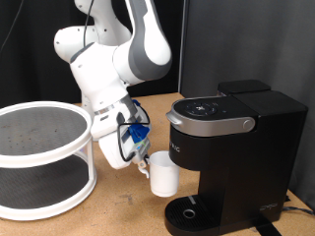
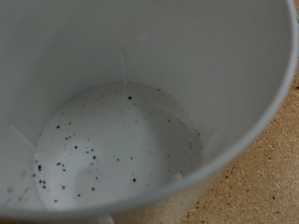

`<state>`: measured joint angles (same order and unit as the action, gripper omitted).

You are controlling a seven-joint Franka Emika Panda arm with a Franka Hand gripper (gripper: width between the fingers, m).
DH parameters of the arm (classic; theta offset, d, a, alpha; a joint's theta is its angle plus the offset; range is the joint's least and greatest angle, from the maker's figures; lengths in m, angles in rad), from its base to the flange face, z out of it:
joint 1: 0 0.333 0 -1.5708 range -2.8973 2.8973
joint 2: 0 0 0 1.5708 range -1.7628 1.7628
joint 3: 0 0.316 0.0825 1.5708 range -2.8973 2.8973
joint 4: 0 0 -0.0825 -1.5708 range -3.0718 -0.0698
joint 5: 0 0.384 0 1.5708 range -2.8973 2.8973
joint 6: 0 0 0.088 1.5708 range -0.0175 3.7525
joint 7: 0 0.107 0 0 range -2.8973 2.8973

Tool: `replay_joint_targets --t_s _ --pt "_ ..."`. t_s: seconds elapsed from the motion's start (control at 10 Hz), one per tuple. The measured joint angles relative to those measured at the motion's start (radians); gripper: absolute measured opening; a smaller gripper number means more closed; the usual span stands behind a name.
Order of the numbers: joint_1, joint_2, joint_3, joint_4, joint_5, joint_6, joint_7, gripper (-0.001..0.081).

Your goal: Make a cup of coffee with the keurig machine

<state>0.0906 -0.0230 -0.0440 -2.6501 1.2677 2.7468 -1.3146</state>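
Fingers (image 1: 141, 162) of mine are pinching the cup (image 1: 162, 177) right beside the keurig machine (image 1: 231, 157). Dark specks dot its bottom.

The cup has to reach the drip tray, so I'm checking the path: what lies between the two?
Nothing: in the exterior view the cup hangs at the gripper, beside the keurig machine, and only bare air separates it from the drip tray.

The cup (image 1: 163, 178) is smooth white, its inner floor (image 2: 112, 149) flecked with dark specks. The keurig machine (image 1: 236, 157) is matt black plastic with a silvery-trimmed panel. The table (image 2: 266, 177) looks like rough, speckled particleboard.
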Motion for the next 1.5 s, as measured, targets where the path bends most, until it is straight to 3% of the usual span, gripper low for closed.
replay_joint_targets --t_s 0.4,1.5 --pt "0.011 0.033 0.046 0.036 0.107 0.042 -0.043 0.0066" --pt "0.013 0.182 0.082 0.144 0.116 0.068 -0.028 0.0066"
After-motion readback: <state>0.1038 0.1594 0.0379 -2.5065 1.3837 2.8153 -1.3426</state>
